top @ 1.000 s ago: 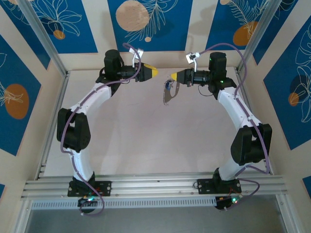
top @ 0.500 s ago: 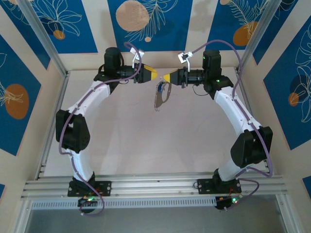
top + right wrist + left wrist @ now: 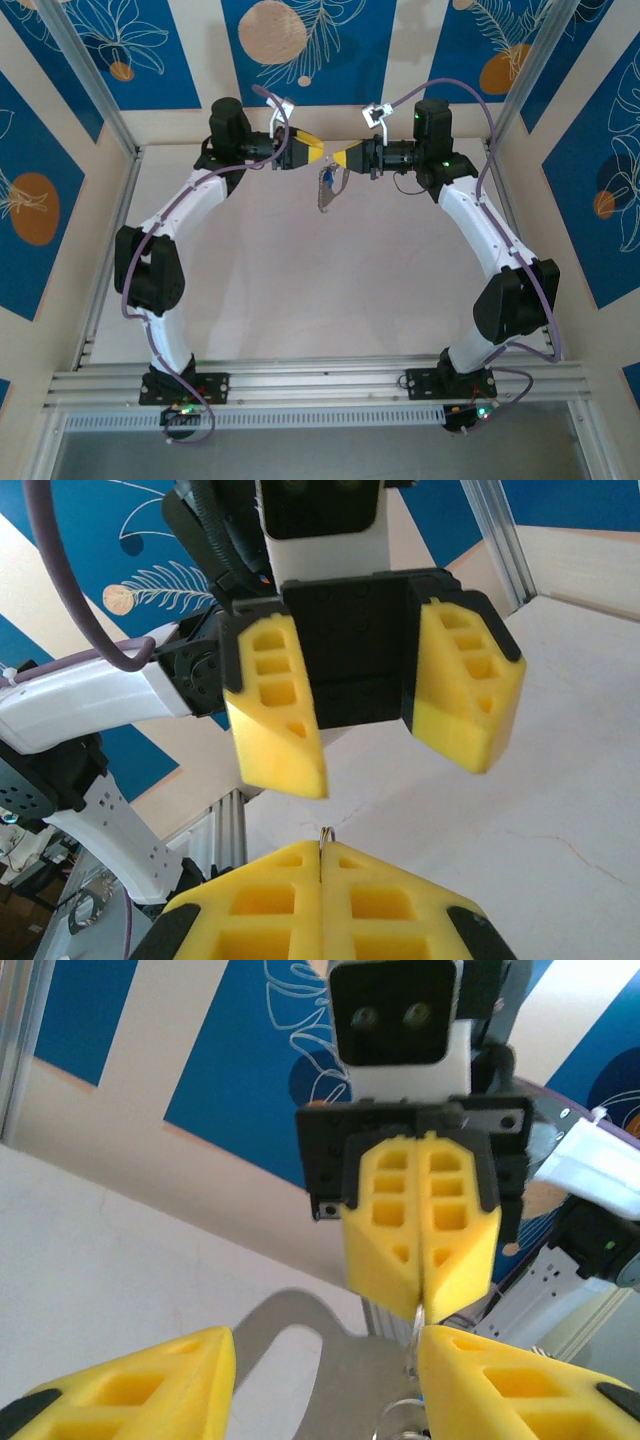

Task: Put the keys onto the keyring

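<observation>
Seen from above, the left pincer point(image 3: 316, 151) and right pincer point(image 3: 342, 158) stood nearly tip to tip just above the grey keyring point(image 3: 325, 197), with the blue key point(image 3: 328, 180) against its tag.

The left wrist view had the left pincer point(image 3: 325, 1350) spread open around the keyring point(image 3: 350, 1362), whose wire loop point(image 3: 418, 1312) the right pincer point(image 3: 422, 1295) pinched.

In the right wrist view, the right pincer point(image 3: 320, 865) was clamped on the wire loop point(image 3: 325, 835), and the left pincer point(image 3: 390, 765) gaped just beyond it.

White arms point(image 3: 190, 200) with black joints point(image 3: 150, 270) trail purple cables point(image 3: 441, 83); left claw point(image 3: 319, 152) and right claw point(image 3: 339, 158) are honeycombed yellow.
</observation>
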You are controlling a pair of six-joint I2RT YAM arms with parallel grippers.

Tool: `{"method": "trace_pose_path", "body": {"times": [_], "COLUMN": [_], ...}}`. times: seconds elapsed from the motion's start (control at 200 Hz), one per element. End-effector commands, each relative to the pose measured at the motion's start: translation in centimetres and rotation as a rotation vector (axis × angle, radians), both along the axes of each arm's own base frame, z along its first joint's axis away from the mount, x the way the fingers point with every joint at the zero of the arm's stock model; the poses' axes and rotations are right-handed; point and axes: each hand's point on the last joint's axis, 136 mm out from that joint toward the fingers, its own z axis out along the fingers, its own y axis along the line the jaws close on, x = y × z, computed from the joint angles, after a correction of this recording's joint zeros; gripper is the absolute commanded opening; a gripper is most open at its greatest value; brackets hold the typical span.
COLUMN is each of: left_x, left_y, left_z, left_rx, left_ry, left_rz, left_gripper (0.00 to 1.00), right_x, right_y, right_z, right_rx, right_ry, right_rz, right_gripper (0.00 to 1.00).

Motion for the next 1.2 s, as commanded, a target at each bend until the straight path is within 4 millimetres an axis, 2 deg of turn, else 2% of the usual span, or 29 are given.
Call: {"method": "trace_pose_path", "body": {"times": [0.0, 0.21, 0.61, 0.83, 1.005, 1.195], "left_x": [-1.6, -1.9, -1.2, -1.6, -1.8, -2.0], "left_y": [0.5, 0.5, -0.2, -0.7, -1.0, -1.3], "left_z": [2.7, 3.3, 1.8, 1.3, 1.2, 1.1], "left_rx": [-0.050, -0.063, -0.032, 0.001, 0.011, 0.019], "left_ry": [-0.077, -0.075, -0.037, -0.046, -0.045, -0.047], "left_rz": [-0.051, -0.070, -0.077, -0.080, -0.090, -0.094], "left_gripper": [0.51, 0.48, 0.41, 0.37, 0.27, 0.27], "right_x": [-0.1, 0.3, 0.6, 0.8, 0.7, 0.5], "right_y": [0.2, 0.3, 0.4, 0.5, 0.6, 0.7], "right_z": [0.5, 0.6, 1.1, 1.1, 1.2, 1.2], "right_rx": [0.004, 0.013, 0.023, 0.027, 0.027, 0.032], "right_ry": [-0.029, -0.034, -0.051, -0.056, -0.061, -0.066], "right_rz": [0.010, 0.000, 0.000, -0.001, -0.002, 0.003], "right_gripper": [0.00, 0.00, 0.00, 0.00, 0.00, 0.00]}}
